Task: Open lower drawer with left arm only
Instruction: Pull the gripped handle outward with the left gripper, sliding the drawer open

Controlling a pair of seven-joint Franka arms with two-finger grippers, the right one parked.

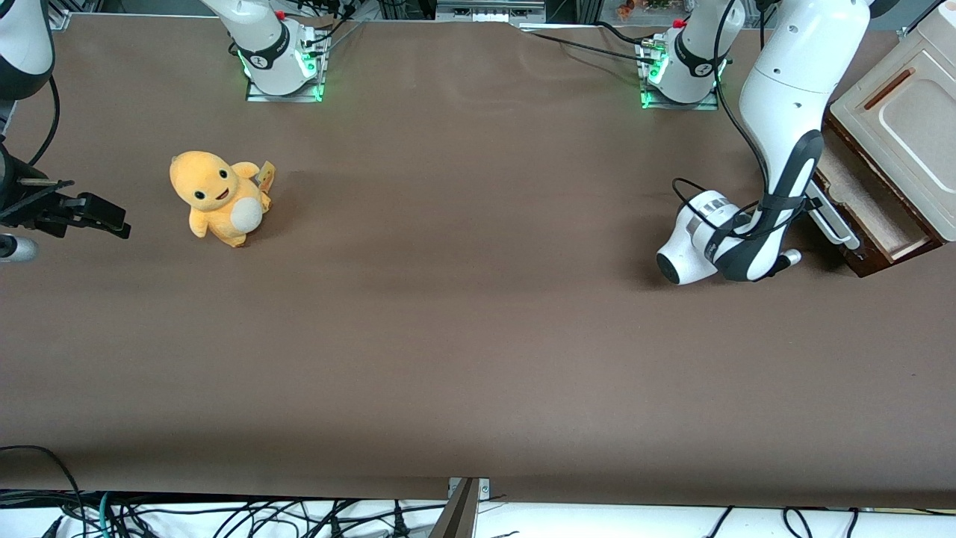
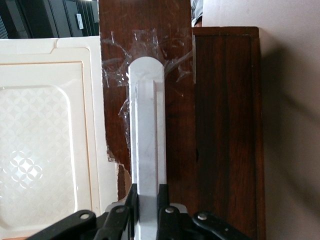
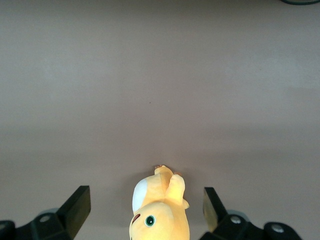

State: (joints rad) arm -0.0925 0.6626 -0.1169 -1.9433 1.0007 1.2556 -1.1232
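The left arm (image 1: 784, 112) reaches down to the cabinet (image 1: 907, 112) at the working arm's end of the desk (image 1: 463, 336). Its gripper (image 2: 148, 205) has its jaws clenched on the white bar handle (image 2: 147, 130) of the lower drawer (image 1: 870, 213), which is pulled partly out, showing its pale inside. A yellow plush toy (image 1: 218, 196) sits toward the parked arm's end.

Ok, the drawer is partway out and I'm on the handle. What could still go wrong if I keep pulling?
The gripper has its fingers shut on the white bar handle near one end, not its middle, so the lower drawer may skew and bind. The handle looks held on with clear tape; a hard pull might loosen it. The cabinet itself could also slide on the table.
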